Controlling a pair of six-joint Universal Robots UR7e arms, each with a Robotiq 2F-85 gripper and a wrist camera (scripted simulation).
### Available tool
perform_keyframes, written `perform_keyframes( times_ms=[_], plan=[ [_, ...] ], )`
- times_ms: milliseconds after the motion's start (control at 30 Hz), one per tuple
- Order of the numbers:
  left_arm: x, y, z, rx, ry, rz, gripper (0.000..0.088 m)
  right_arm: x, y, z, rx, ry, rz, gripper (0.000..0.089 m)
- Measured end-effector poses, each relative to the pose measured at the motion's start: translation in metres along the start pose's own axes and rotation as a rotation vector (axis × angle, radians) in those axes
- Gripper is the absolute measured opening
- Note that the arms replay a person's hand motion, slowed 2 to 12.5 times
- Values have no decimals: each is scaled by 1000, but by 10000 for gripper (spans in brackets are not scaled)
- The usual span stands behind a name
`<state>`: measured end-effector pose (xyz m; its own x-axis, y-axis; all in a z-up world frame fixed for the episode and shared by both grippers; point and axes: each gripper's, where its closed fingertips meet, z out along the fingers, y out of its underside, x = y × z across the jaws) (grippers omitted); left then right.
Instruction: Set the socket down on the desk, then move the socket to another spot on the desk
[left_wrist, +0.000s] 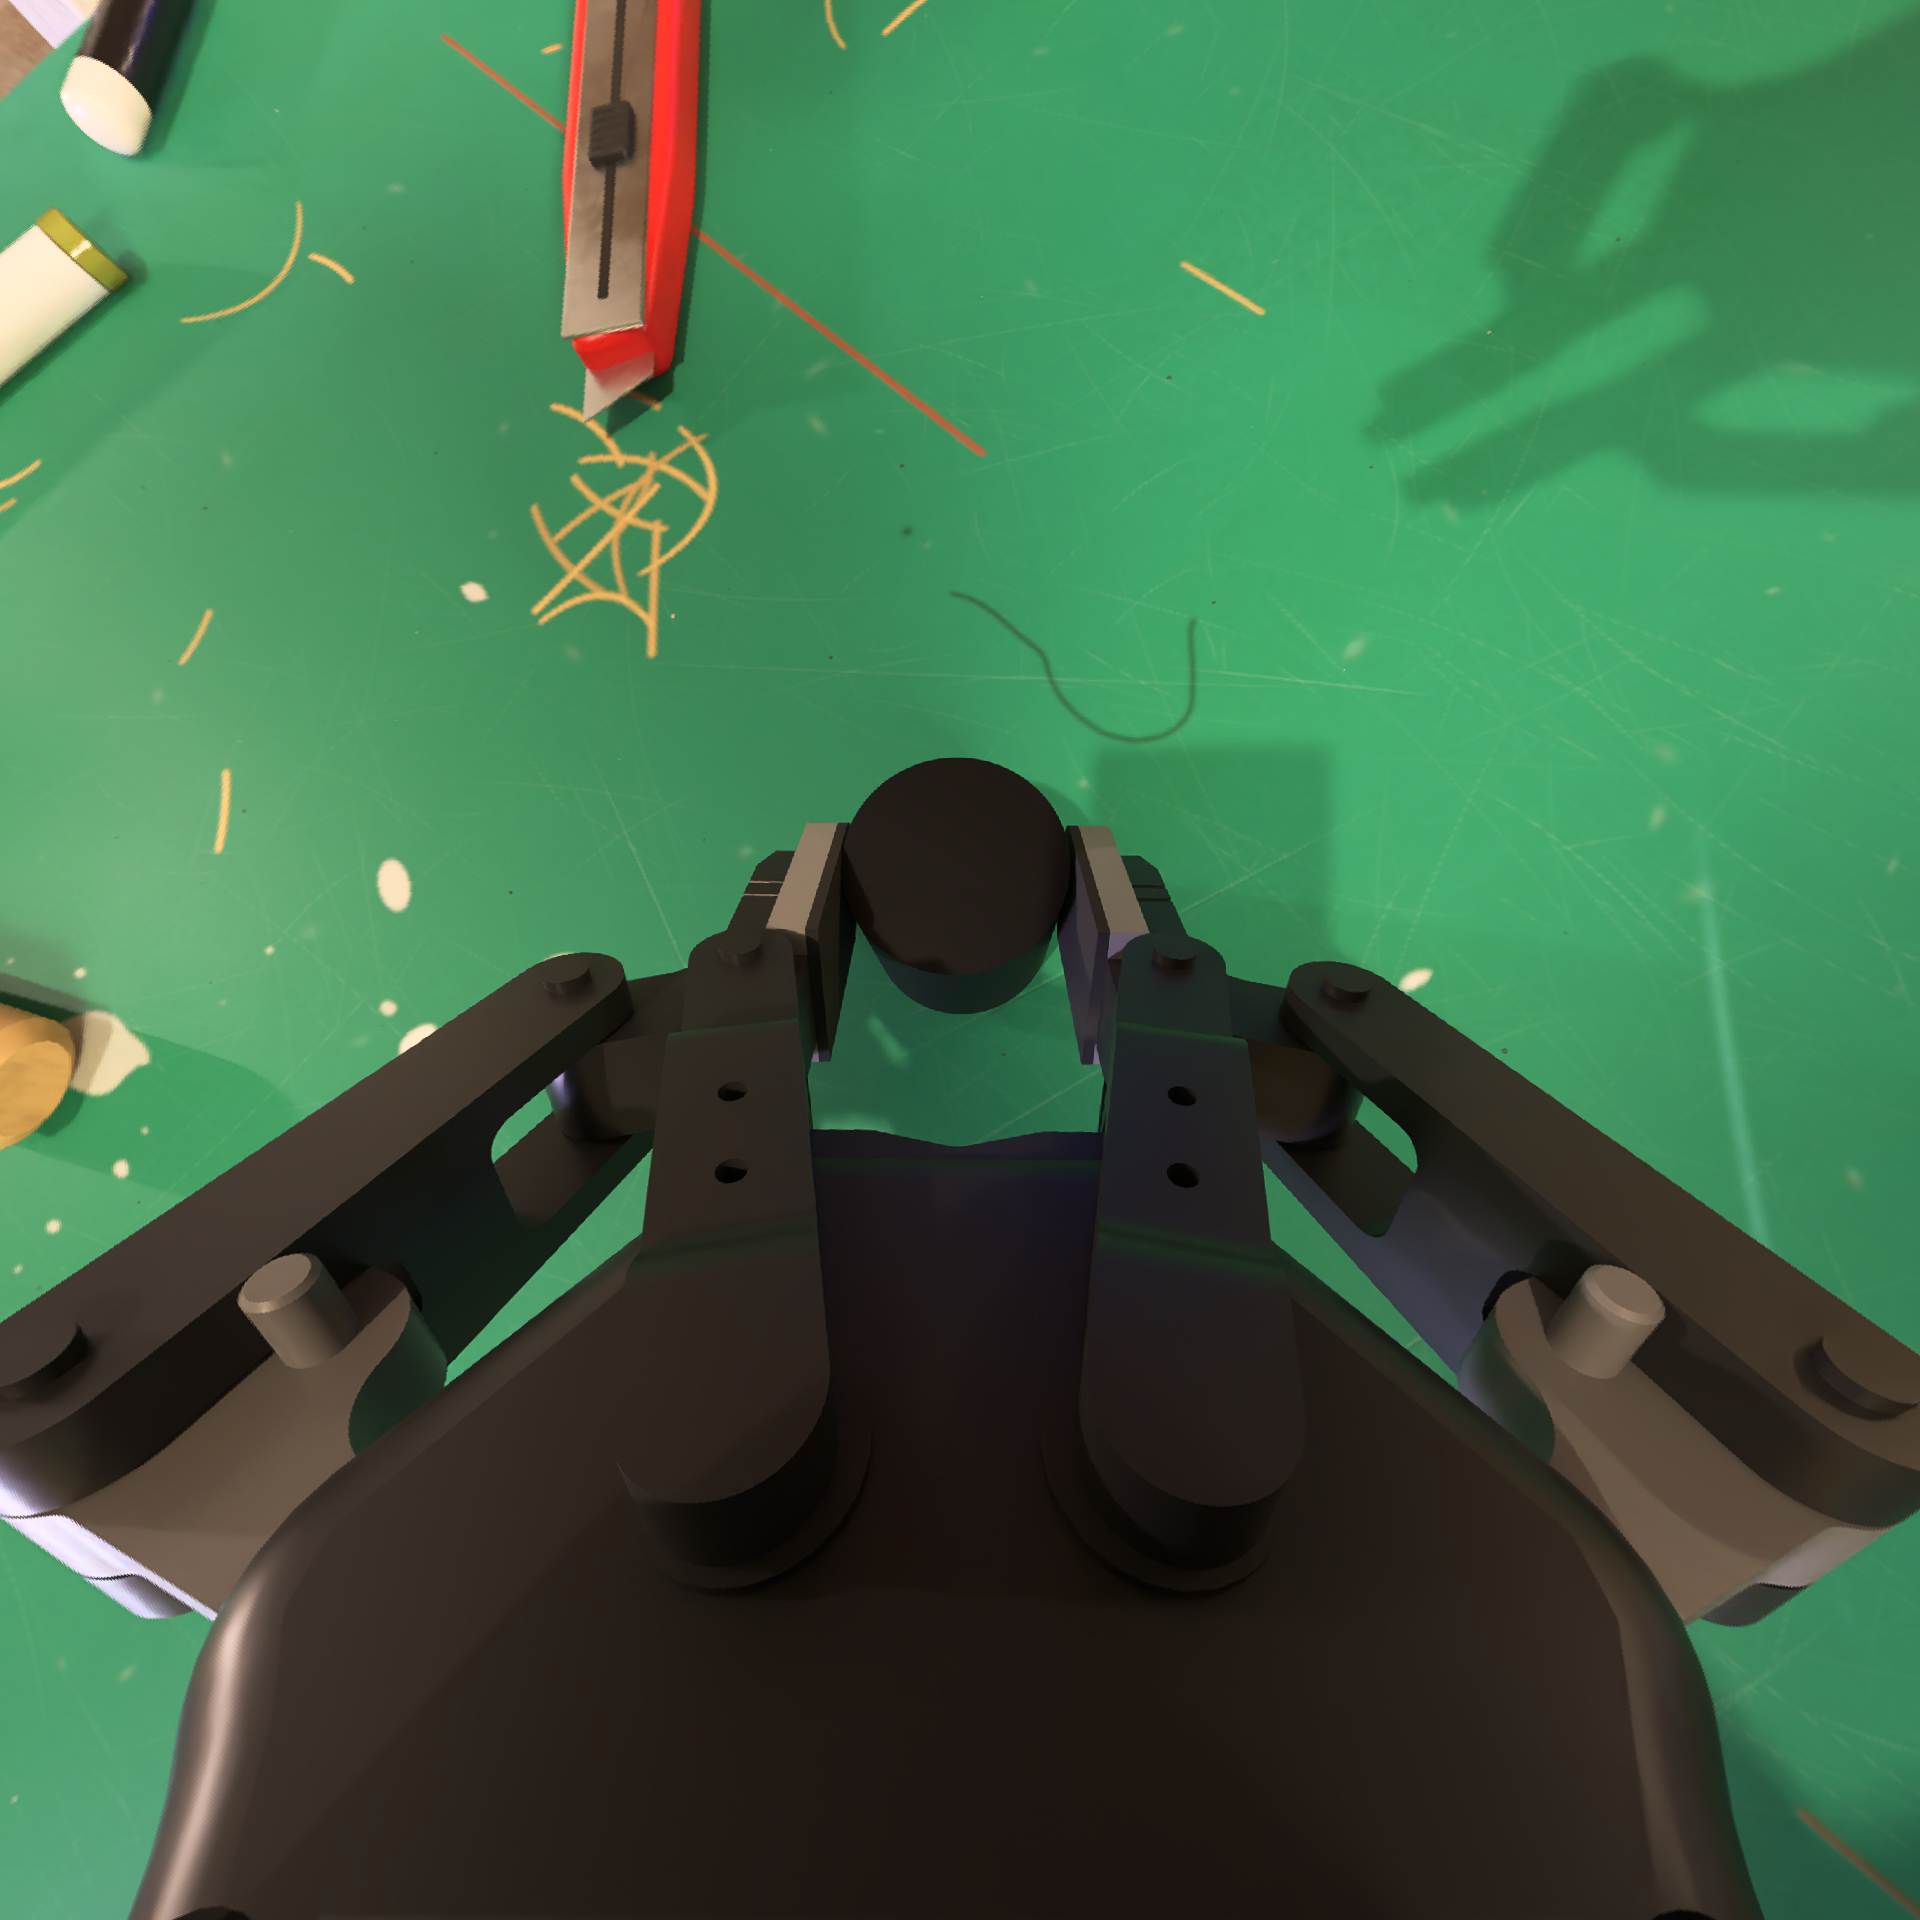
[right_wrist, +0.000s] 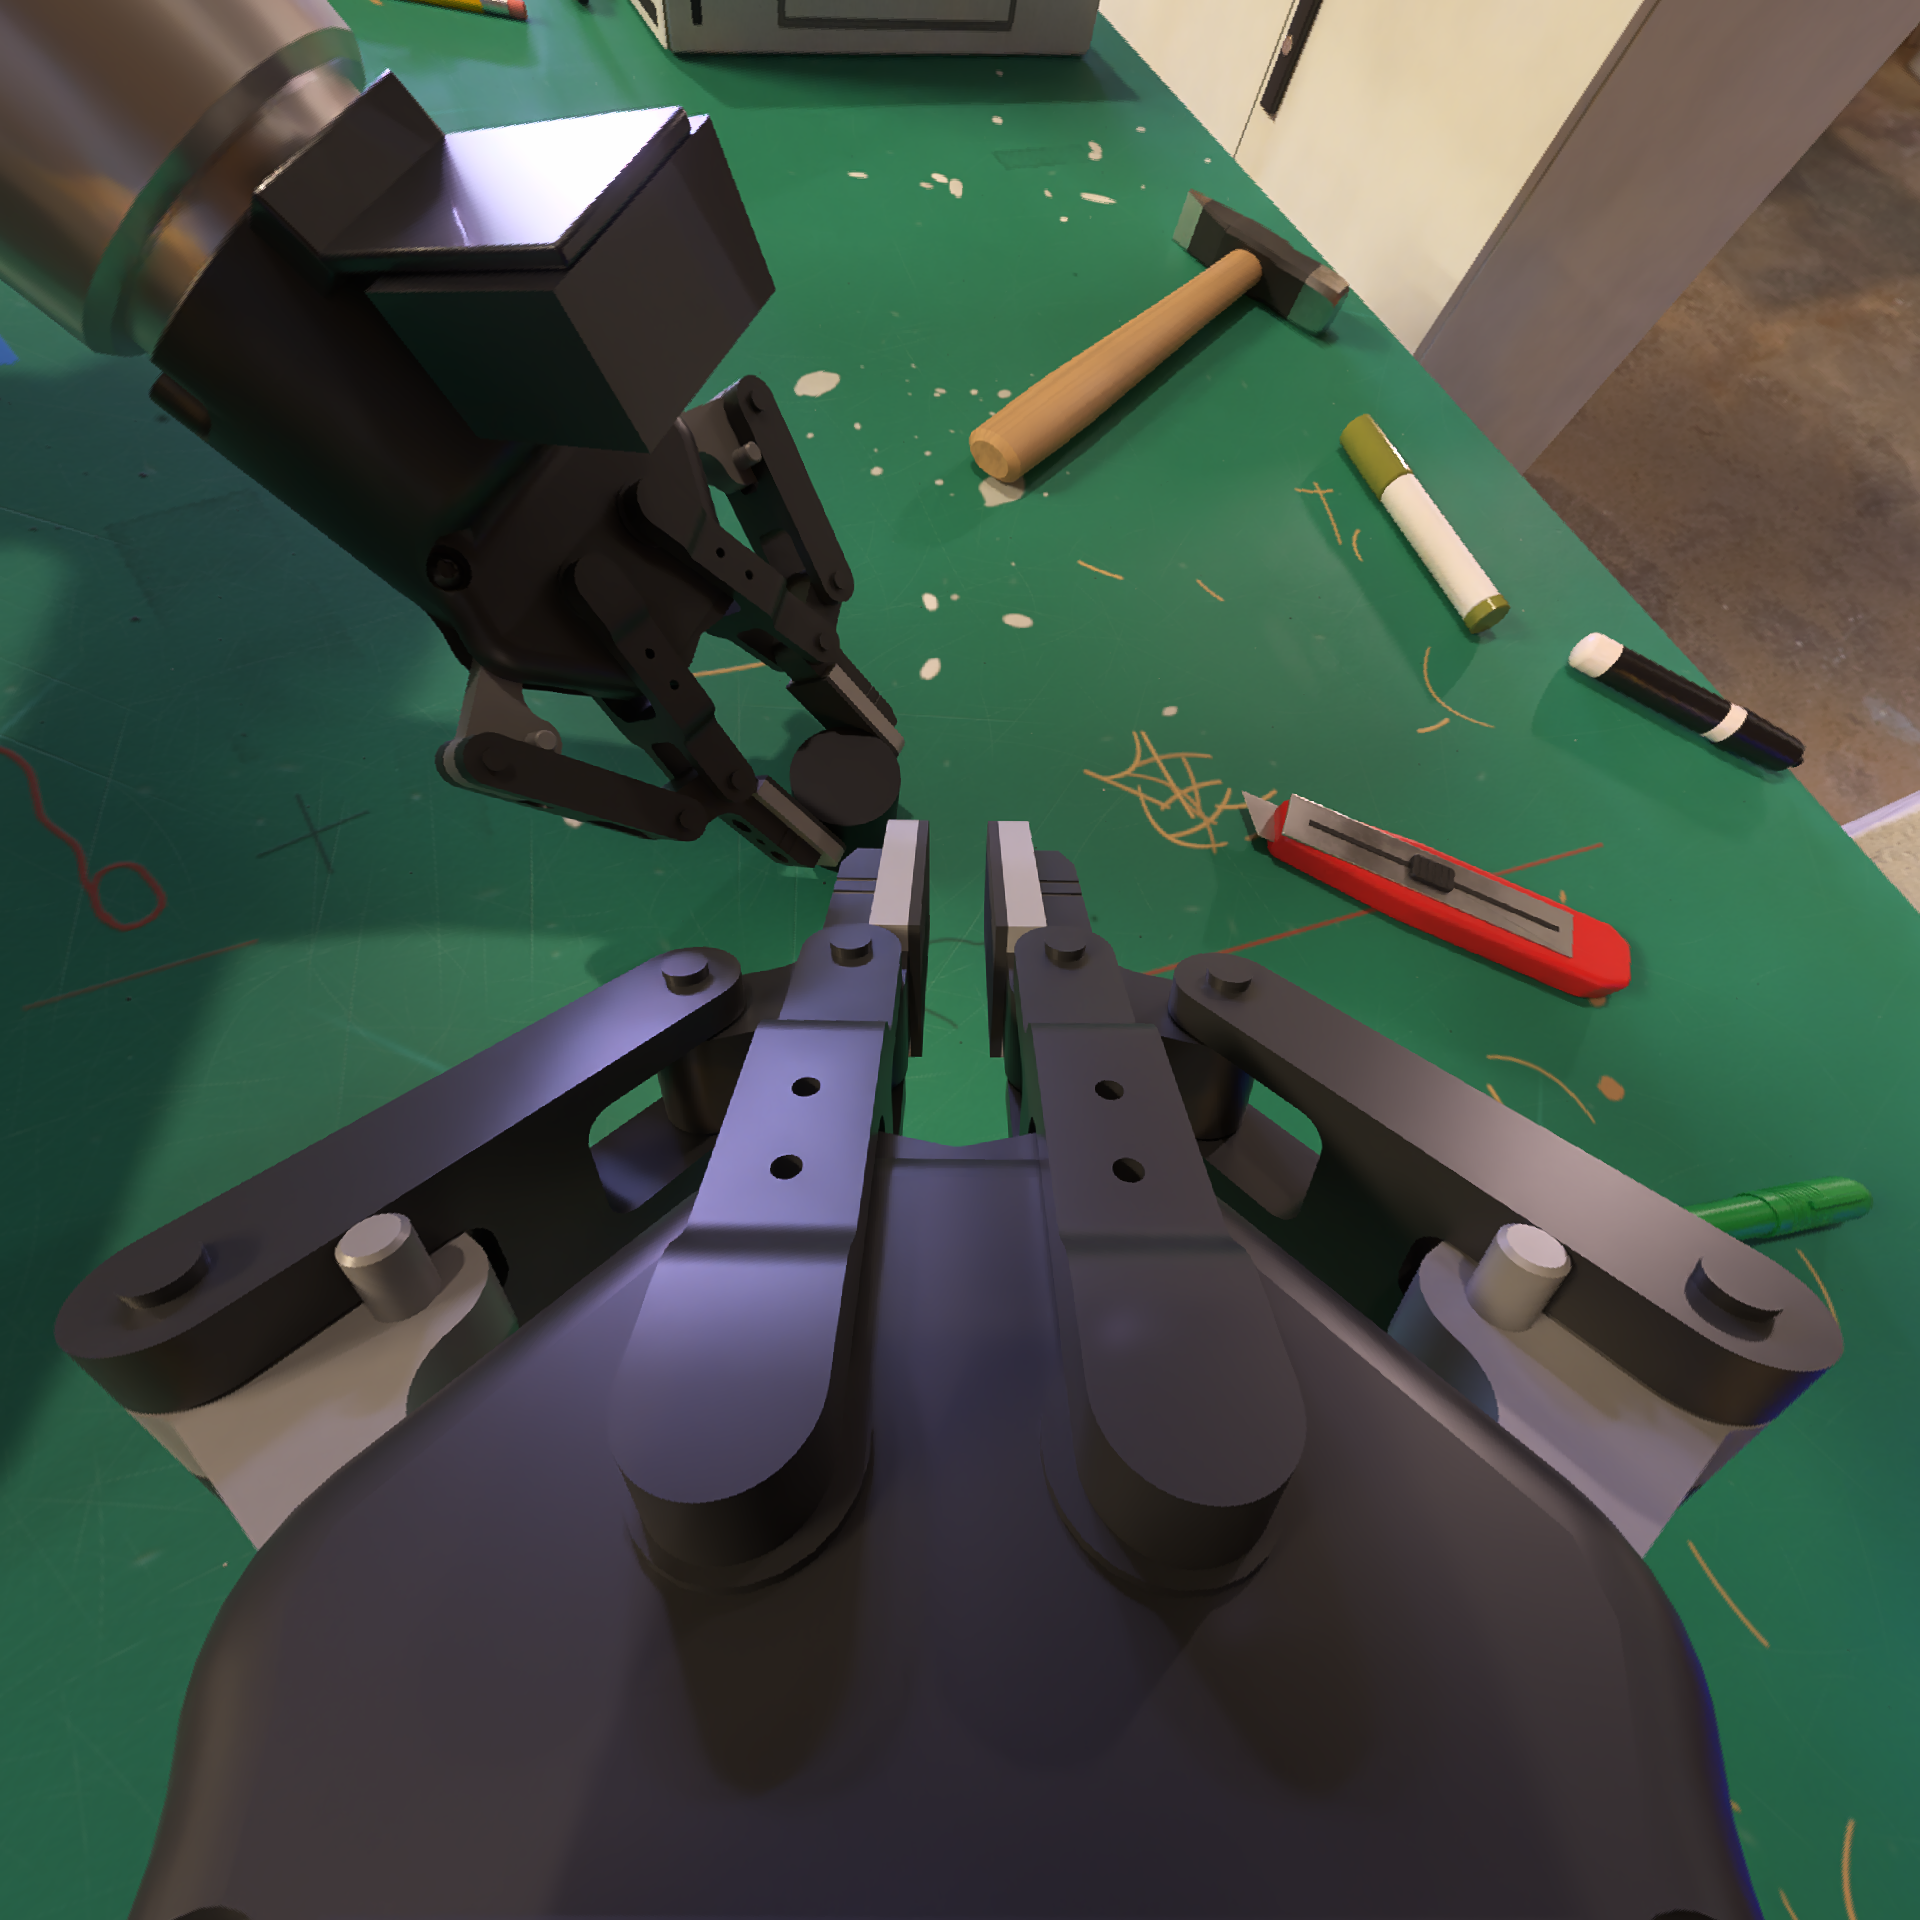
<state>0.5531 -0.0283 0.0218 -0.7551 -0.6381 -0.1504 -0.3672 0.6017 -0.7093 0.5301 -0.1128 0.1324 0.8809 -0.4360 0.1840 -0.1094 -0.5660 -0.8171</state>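
Note:
The socket (left_wrist: 956, 862) is a short dark cylinder standing upright. My left gripper (left_wrist: 956, 894) is shut on it, one pad on each side. It sits very low over the green desk mat (left_wrist: 1351, 935); I cannot tell whether it touches. In the right wrist view the socket (right_wrist: 847, 774) shows between the left gripper's fingertips (right_wrist: 844, 781). My right gripper (right_wrist: 956, 873) is empty, its jaws nearly together with a narrow gap, just in front of the socket.
A red utility knife (right_wrist: 1444, 894) lies right of the socket in the right wrist view, but beyond it and to its left in the left wrist view (left_wrist: 623, 208). A hammer (right_wrist: 1143, 343), an olive-capped marker (right_wrist: 1423, 520), a black marker (right_wrist: 1683, 701) and a green marker (right_wrist: 1787, 1205) lie toward the desk's right edge. A white box (right_wrist: 883, 26) stands at the back.

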Motion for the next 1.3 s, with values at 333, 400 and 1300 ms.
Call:
perform_keyframes(
  times_ms=[333, 400, 1300],
  plan=[
    [-1, -3, -7, 23, -48, 32, 622, 0, 0, 1, -2, -1, 0, 99],
    [-2, -5, -10, 31, -62, 36, 634, -1, 0, 1, -3, -2, 1, 99],
    [26, -24, -86, 293, -25, -163, 184, -4, 1, 5, -11, -8, -6, 99]
  ],
)
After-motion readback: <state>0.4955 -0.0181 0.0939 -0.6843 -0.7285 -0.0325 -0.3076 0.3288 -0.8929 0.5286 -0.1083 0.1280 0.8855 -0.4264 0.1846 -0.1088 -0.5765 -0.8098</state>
